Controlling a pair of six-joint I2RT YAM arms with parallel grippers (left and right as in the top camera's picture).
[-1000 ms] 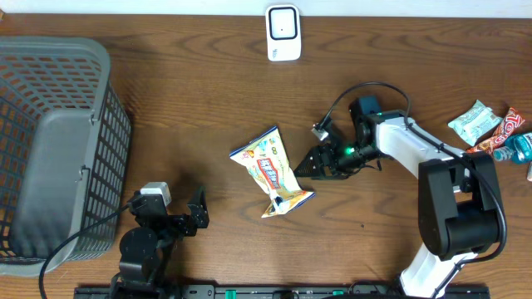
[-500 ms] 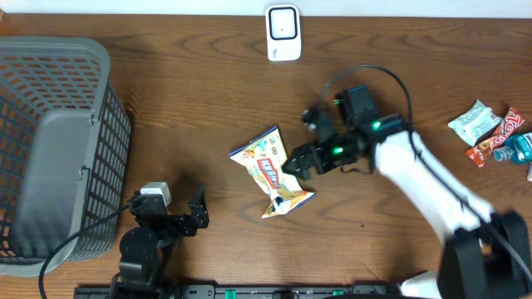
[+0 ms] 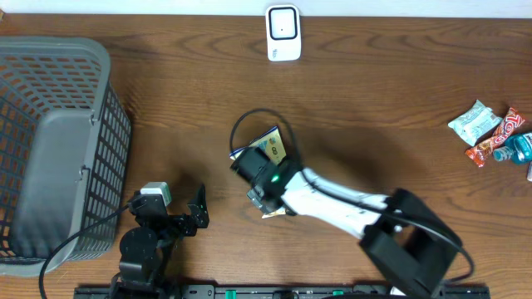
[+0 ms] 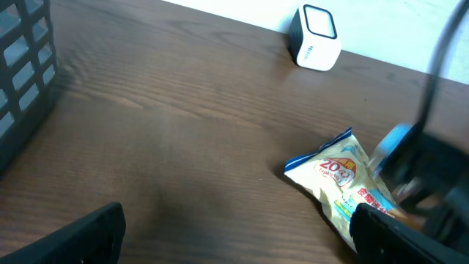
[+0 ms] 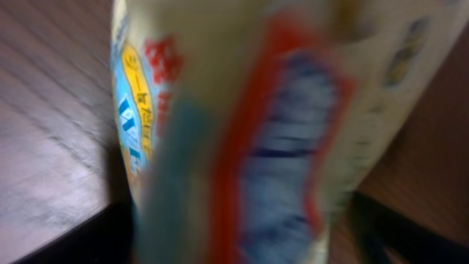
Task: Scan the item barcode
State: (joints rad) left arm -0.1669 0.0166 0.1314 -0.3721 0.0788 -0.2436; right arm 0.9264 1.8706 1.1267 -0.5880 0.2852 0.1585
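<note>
Right arm reached low across the dark brown wooden desk (image 3: pixel 399 91), and the right end effector (image 3: pixel 253 170) sat right on top of the crinkly white-and-yellow snack packet (image 3: pixel 271 146) with blue and red print. The snack packet lay on the desk about mid-way across, well apart from the small white box-shaped barcode scanner (image 3: pixel 283 33) at the far edge. On my right wrist feed the snack packet (image 5: pixel 242 132) filled nearly the whole picture, all blur, with dark shapes at the lower corners. It looked bracketed, but that end effector was still wide open, only just closing on it. The left end effector (image 3: pixel 197 214) sat near the front edge, fingers spread wide, grasping nothing. Its feed showed the snack packet (image 4: pixel 333 172) with the barcode scanner (image 4: pixel 315 37) beyond.

My read was that this was the pick-up. To do it well, I wanted the pinch across a narrow stretch near a sealed edge, not squashing the puffed middle, and firm enough that the slick film wouldn't slide. No feed showed me the barcode, so I expected to have to turn the bag after the lift, bringing the code flat and uncrumpled towards the scanner's window.
</note>
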